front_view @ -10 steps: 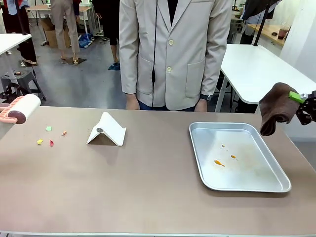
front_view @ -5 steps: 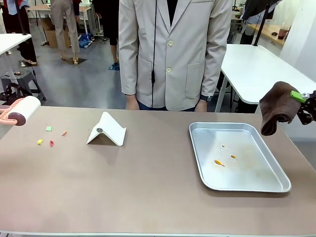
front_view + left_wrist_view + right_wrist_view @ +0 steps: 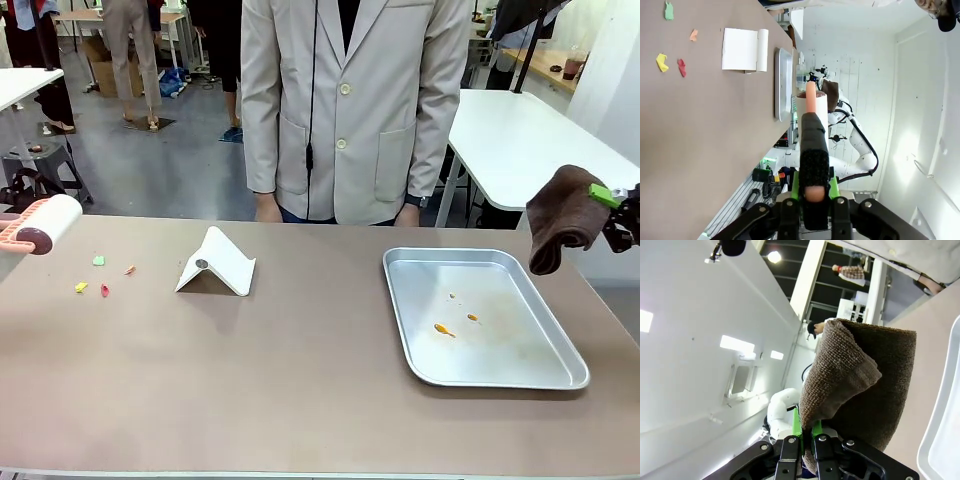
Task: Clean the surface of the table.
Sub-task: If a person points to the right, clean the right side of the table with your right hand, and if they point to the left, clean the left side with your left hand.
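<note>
Two grippers flank the large matte taupe-brown table [image 3: 300, 390], which we see spanning the front view, with a person in a beige jacket [image 3: 350, 100] standing at its far edge. Our left gripper [image 3: 814, 189] is clamped on the handle of a lint roller [image 3: 48, 218] with a pink frame and white roll, held just off the table's far left corner. Our right gripper [image 3: 612, 207] is closed on a folded brown terry cloth [image 3: 560, 215] that hangs by the far right corner. Near the left edge we count four small bits: a green scrap [image 3: 98, 260], an orange scrap [image 3: 130, 269], a yellow scrap [image 3: 80, 287] and a red scrap [image 3: 104, 290]. A white folded stand [image 3: 220, 262] sits left of centre toward the far edge. A shiny silver metal tray [image 3: 510, 350] holding orange specks [image 3: 443, 329] lies by the right edge.
</note>
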`<act>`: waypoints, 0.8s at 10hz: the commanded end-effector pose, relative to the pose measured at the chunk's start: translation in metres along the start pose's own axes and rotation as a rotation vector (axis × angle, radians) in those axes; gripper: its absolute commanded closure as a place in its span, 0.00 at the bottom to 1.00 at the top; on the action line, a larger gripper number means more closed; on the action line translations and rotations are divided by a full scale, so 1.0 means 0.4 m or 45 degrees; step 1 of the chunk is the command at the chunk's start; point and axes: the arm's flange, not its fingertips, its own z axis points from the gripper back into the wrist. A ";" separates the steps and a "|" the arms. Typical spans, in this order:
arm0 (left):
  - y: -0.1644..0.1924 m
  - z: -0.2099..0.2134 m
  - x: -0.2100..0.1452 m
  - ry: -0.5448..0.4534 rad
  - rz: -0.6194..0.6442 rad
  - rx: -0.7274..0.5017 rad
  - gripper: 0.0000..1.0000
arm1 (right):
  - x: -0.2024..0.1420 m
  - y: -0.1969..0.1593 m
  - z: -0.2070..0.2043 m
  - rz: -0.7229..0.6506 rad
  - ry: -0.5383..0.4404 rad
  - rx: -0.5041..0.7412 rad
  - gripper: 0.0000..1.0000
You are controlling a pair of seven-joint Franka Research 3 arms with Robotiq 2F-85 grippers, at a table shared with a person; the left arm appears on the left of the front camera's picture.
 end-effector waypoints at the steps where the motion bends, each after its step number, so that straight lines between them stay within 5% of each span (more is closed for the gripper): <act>1: -0.004 0.003 -0.007 0.005 -0.019 0.002 1.00 | -0.005 0.011 0.006 0.005 0.011 0.021 1.00; 8: -0.004 0.003 -0.007 0.005 -0.019 0.002 1.00 | -0.005 0.011 0.006 0.005 0.011 0.021 1.00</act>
